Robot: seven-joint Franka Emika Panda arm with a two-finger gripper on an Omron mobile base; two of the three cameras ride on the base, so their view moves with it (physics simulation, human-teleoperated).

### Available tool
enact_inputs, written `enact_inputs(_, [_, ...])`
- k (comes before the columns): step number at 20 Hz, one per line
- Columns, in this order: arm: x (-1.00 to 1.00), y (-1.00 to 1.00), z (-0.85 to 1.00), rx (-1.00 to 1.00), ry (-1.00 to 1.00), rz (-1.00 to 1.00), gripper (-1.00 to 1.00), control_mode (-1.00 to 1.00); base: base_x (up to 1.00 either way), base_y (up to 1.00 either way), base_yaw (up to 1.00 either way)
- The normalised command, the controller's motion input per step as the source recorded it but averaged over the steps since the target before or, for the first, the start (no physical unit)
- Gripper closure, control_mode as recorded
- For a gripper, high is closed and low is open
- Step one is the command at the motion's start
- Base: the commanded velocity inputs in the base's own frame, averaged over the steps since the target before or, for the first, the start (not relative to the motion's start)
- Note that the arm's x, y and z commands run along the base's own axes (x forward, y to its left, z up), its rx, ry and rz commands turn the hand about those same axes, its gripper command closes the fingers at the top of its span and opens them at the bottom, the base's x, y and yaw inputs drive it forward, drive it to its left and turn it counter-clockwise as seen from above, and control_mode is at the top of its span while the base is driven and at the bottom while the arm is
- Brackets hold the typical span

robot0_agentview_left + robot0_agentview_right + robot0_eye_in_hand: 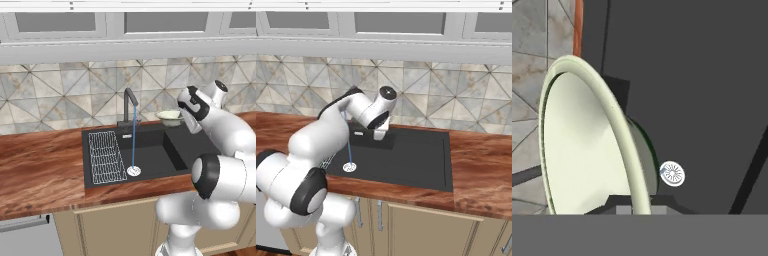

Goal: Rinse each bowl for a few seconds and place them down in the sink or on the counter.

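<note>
The gripper (633, 202) is clamped on the rim of the pale cream-green bowl (587, 145), its jaws drawn narrow around the whitish edge, and in the left base view that bowl (169, 117) is held up over the back right part of the black sink (172, 150), to the right of the dark faucet (129, 106). A thin stream of water (133, 140) falls from the faucet to the round silver drain (133, 171), apart from the bowl, and a white wire rack (106, 156) lies in the sink's left side, with the reddish-brown counter (40, 172) around the basin.
</note>
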Motion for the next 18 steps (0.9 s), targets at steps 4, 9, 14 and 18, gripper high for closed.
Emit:
enact_inputs(4, [0.00, -0.05, 0.00, -0.02, 0.00, -0.22, 1.00, -1.00, 0.00, 0.00, 0.00])
enact_inputs(9, [0.00, -0.04, 0.00, -0.02, 0.00, -0.22, 1.00, -1.00, 0.00, 0.00, 0.00])
enact_inputs(14, [0.00, -0.13, 0.06, -0.01, 0.00, -0.19, 1.00, -1.00, 0.00, 0.00, 0.00])
enact_inputs(18, [0.00, -0.18, 0.15, -0.01, 0.01, -0.18, 1.00, -1.00, 0.00, 0.00, 0.00])
